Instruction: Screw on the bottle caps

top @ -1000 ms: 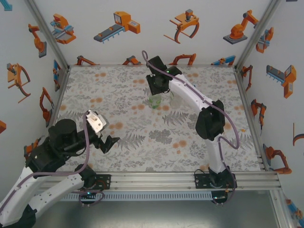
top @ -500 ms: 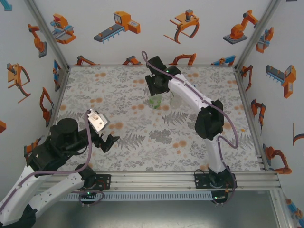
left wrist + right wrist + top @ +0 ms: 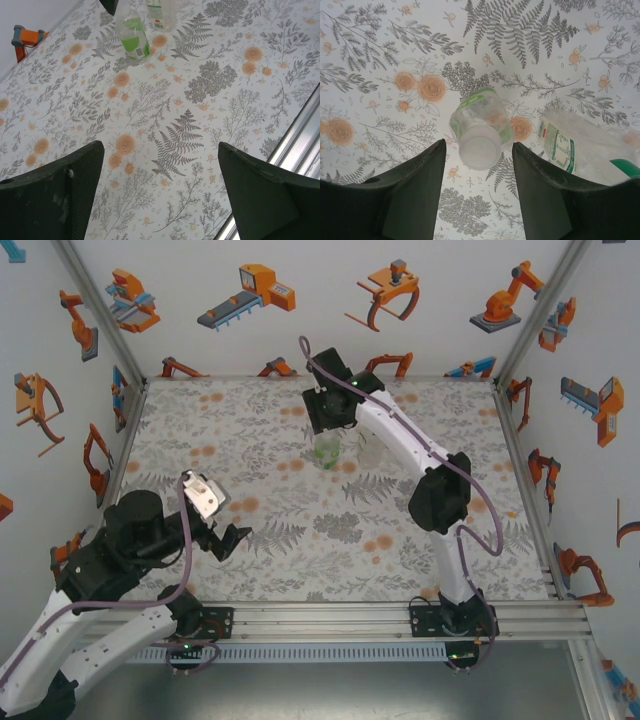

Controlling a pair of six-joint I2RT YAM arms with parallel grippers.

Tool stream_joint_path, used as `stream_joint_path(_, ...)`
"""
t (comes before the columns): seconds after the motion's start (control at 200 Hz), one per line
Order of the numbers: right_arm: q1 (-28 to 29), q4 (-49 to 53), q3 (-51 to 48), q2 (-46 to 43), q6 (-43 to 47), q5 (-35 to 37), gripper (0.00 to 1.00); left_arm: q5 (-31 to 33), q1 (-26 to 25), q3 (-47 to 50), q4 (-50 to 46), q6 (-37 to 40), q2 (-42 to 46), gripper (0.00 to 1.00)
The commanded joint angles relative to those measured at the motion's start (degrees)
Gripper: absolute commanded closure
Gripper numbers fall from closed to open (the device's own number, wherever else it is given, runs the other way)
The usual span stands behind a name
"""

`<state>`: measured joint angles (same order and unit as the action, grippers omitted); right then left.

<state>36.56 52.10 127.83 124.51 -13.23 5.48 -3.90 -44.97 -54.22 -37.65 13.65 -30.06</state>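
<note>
Right gripper point(image 3: 478, 147): jaws parted, one each side of the green bottle point(image 3: 481, 117) with its cap point(image 3: 479, 152) on, touching neither. Labelled bottle point(image 3: 559, 145) just to its right. Left gripper point(image 3: 160, 147): wide open, empty, both bottles far ahead.

The desk point(image 3: 230, 430) has a pale top printed all over with grey ferns, leafy sprigs and small orange blossoms, and a ribbed aluminium rail point(image 3: 330, 618) runs along its near edge. White walls point(image 3: 320, 345) close it in at the back and on both sides, dotted with orange and blue-grey pictures point(image 3: 252, 292) of machine arms and claws, and slanted metal posts point(image 3: 100, 310) rise at the two far corners. In the left wrist view one orange picture point(image 3: 27, 37) sits low on the wall, just above the desk's edge.
</note>
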Motion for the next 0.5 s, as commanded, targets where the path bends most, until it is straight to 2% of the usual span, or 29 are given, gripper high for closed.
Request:
stream_joint_path(0.0, -0.1, 2.6, 2.5, -0.7, -0.4, -0.5, 0.47, 0.0, -0.1, 2.0, 3.4, 1.2, 0.0, 0.11)
stream_joint_path(0.24, 0.8, 3.7, -2.9, -6.6, -3.1, -0.7, 0.47, 1.3, -0.1, 5.5, 11.3, 3.7, -4.2, 0.00)
stream_joint_path(0.496, 2.9, 1.4, -19.4, -18.3, -5.8, 1.3, 0.46, 0.7, 0.7, 6.3, 21.2, 5.4, -14.5, 0.03)
